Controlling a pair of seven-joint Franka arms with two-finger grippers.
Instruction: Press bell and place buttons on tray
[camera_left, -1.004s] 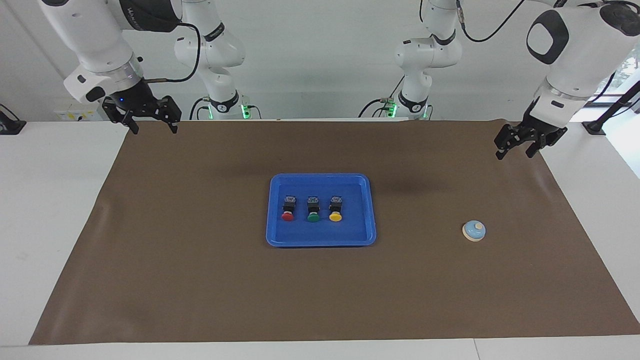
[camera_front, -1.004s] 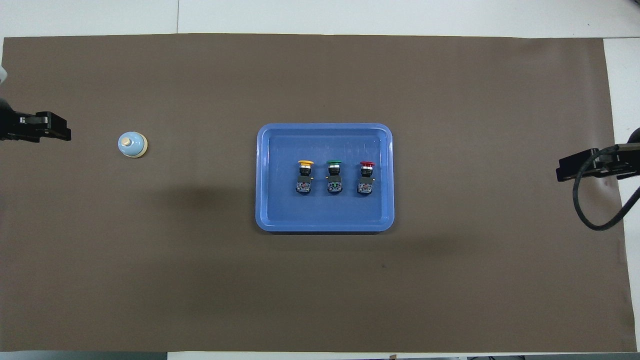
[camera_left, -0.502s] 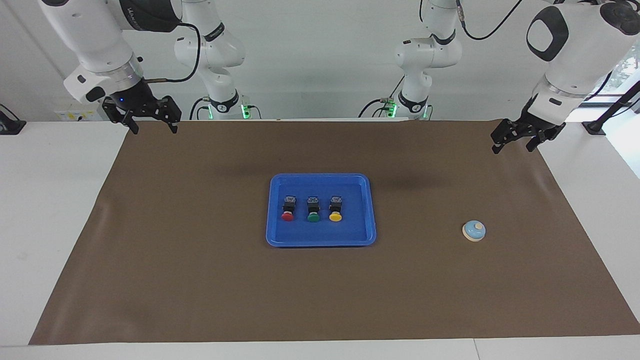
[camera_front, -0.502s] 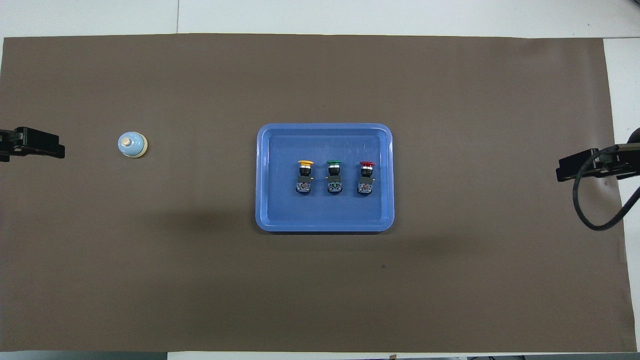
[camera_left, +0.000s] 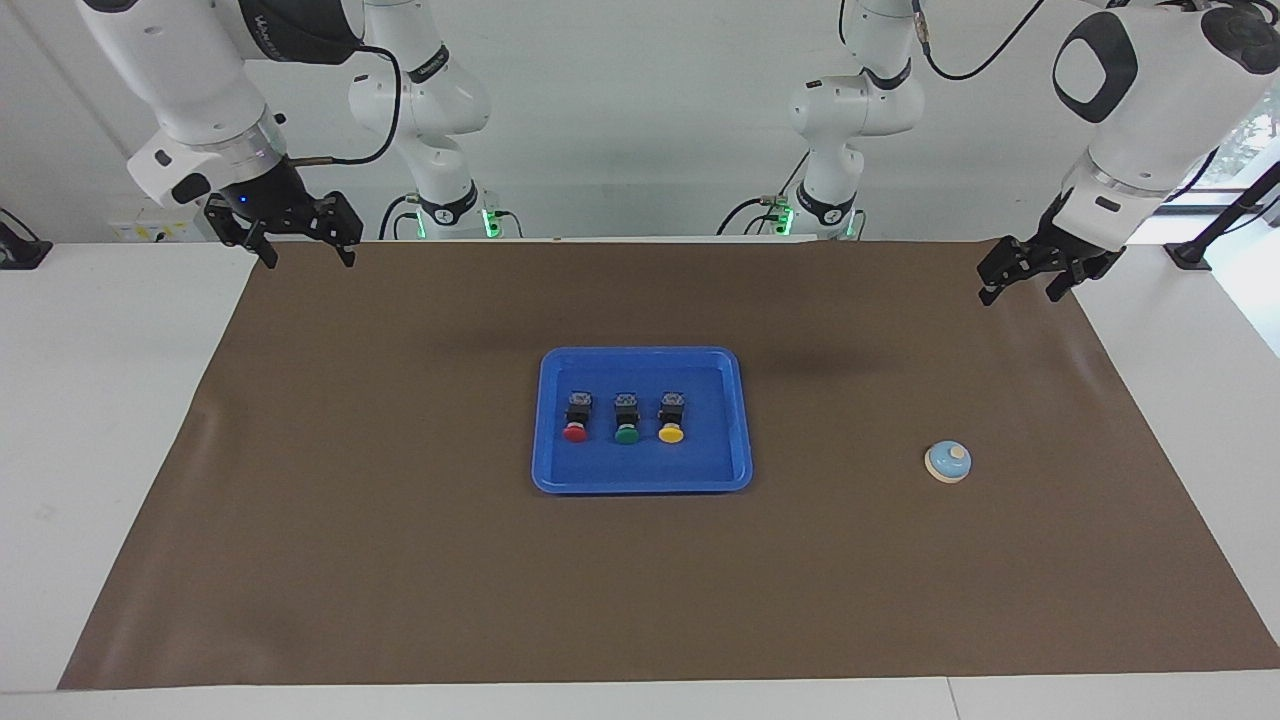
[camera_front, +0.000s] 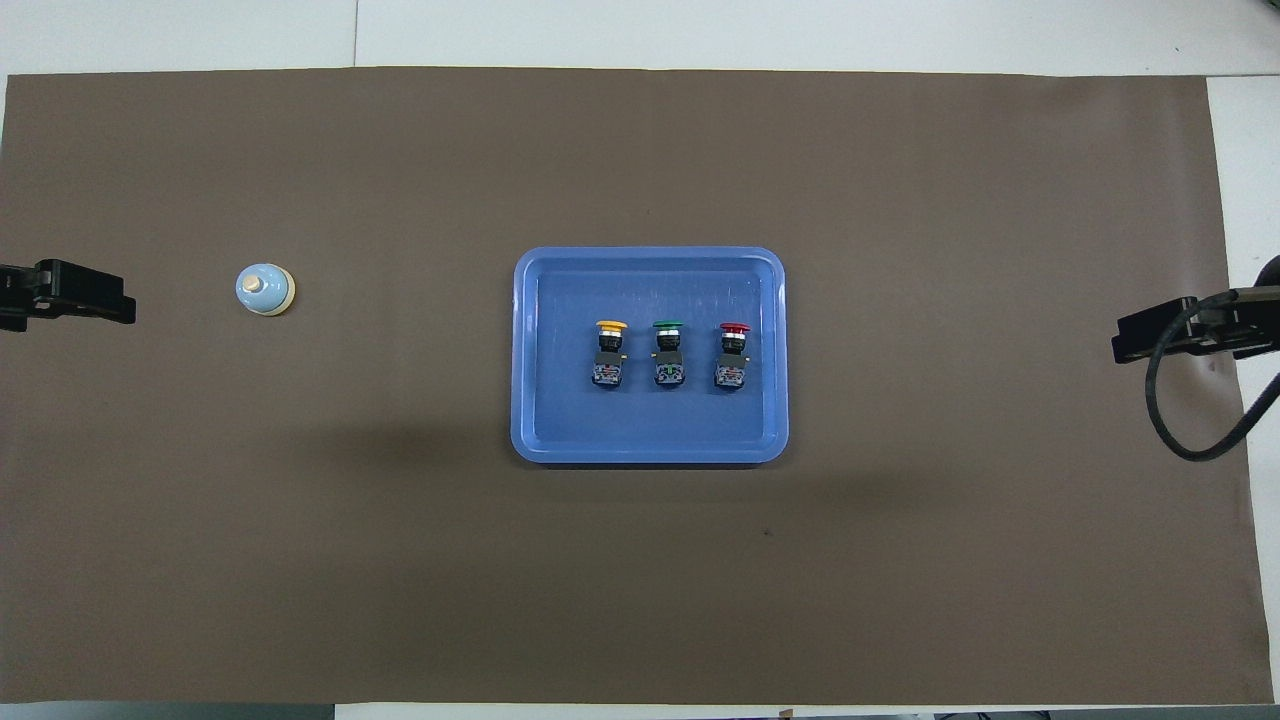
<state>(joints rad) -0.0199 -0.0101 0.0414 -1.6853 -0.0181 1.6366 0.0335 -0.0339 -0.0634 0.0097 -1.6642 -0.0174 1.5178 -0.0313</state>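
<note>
The blue tray (camera_left: 640, 353) lies at the middle of the brown mat, and shows in the overhead view (camera_front: 650, 253) too. In it lie three buttons in a row, caps pointing away from the robots: red (camera_left: 575, 432) (camera_front: 735, 328), green (camera_left: 627, 434) (camera_front: 668, 325), yellow (camera_left: 671, 432) (camera_front: 611, 326). The light-blue bell (camera_left: 948, 461) (camera_front: 265, 289) stands on the mat toward the left arm's end. My left gripper (camera_left: 1018, 296) (camera_front: 70, 300) hangs open and empty over the mat's edge at that end. My right gripper (camera_left: 307, 258) (camera_front: 1150, 340) is open and empty and waits over the mat's edge at the right arm's end.
The brown mat (camera_left: 400, 560) covers most of the white table (camera_left: 100, 400). A black cable loop (camera_front: 1190, 440) hangs from the right gripper's wrist.
My left gripper has drawn back a little toward the robots and the table's end, away from the bell. The right arm, the tray, the buttons and the bell have not moved.
</note>
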